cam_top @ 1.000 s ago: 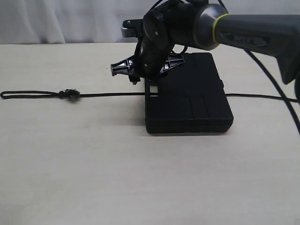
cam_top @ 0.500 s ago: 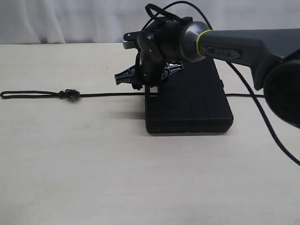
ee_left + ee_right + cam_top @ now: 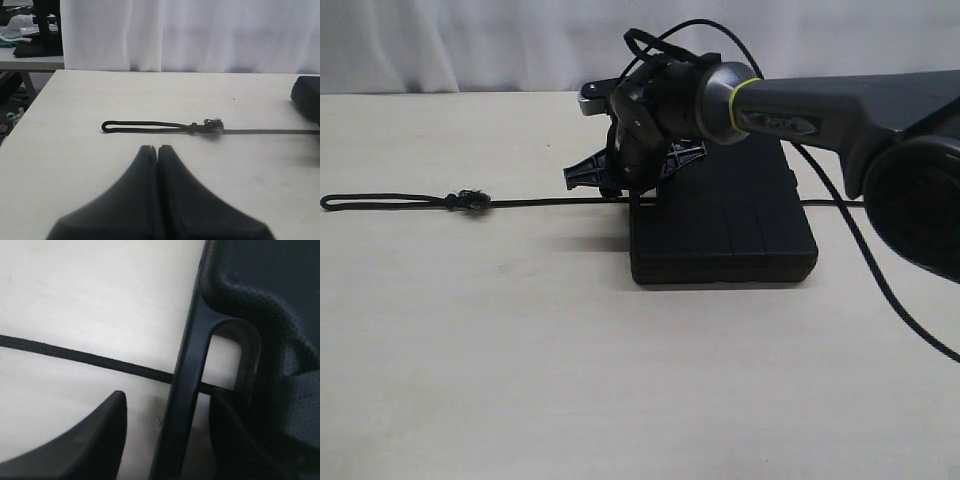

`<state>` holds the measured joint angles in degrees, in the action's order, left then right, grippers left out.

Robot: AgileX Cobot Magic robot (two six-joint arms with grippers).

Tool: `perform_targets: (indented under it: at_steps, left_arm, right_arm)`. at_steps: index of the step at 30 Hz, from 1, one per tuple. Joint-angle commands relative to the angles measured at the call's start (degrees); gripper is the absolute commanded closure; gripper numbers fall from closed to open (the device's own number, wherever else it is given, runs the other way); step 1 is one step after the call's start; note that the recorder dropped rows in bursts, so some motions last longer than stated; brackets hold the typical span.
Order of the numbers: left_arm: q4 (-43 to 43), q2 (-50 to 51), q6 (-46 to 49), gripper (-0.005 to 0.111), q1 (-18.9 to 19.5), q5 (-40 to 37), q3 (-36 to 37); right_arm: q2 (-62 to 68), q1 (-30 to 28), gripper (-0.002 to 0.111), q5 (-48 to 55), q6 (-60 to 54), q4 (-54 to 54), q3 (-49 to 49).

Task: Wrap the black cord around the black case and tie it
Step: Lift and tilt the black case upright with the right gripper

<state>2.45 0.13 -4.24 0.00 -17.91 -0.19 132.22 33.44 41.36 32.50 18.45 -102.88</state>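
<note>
**Exterior view.** The black case (image 3: pixel 740 240) lies flat on the table (image 3: pixel 520 380), nearer the far edge than the near one. The black cord (image 3: pixel 550 202) runs along the table from its looped end near the left edge to the case's long left side, and shows again past the right side. The right pincer (image 3: pixel 632 185) hangs over that long side, jaws apart.

**Left wrist view.** The left pincer (image 3: pixel 157 156) is pressed together, holding nothing, well back from the frayed knot (image 3: pixel 212 126). Risk: nothing holds the loop end, so any tug could drag it along the table.

**Right wrist view.** The jaws straddle the handle bar (image 3: pixel 185 390), and the cord passes beneath it. Risk: closing here could catch the bar rather than the thin cord, and shove or lift the case.
</note>
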Motion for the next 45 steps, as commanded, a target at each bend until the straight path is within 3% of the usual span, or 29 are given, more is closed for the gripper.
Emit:
perform_targets:
  at_steps: [1, 22, 25, 35, 45]
  left_arm:
    - [-0.1, -0.1, -0.4, 0.107, -0.1, 0.4, 0.2]
    - [0.1, -0.1, -0.4, 0.107, -0.1, 0.4, 0.2]
    - [0.1, -0.1, -0.4, 0.107, -0.1, 0.4, 0.2]
    - [0.1, -0.1, -0.4, 0.107, -0.1, 0.4, 0.2]
    - [0.1, -0.1, -0.4, 0.107, -0.1, 0.4, 0.2]
  right_arm:
    - [-0.1, 0.0, 0.059, -0.7, 0.3, 0.6, -0.4]
    - [1.0, 0.0, 0.060, -0.6, 1.6, 2.2, -0.4]
    - [1.0, 0.0, 0.067, -0.6, 1.6, 2.2, -0.4]
    - [1.0, 0.0, 0.105, -0.7, 1.6, 3.1, -0.4]
    - [-1.9, 0.0, 0.104, 2.5, 1.6, 3.1, -0.4]
